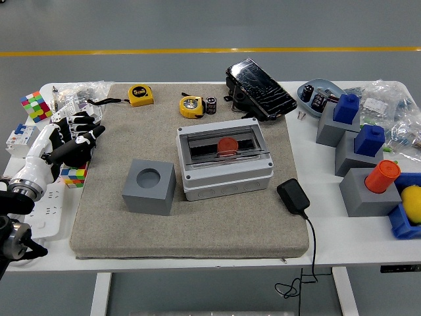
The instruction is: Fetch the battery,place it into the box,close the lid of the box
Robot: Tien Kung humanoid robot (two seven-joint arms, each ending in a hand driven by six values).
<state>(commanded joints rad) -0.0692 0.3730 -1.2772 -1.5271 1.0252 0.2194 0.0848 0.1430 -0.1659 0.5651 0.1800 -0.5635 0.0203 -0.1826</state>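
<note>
A grey plastic box with a clear hinged lid sits mid-way on the coarse beige felt mat, its lid lying flat and shut over a round orange-red battery resting inside, so both things lie as the task wants them. The left hand, black-and-white and jointed, hovers at the mat's left edge above a small colour cube, fingers loosely spread and holding nothing. A grey block with a round socket stands just left of the box on the beige mat.
</note>
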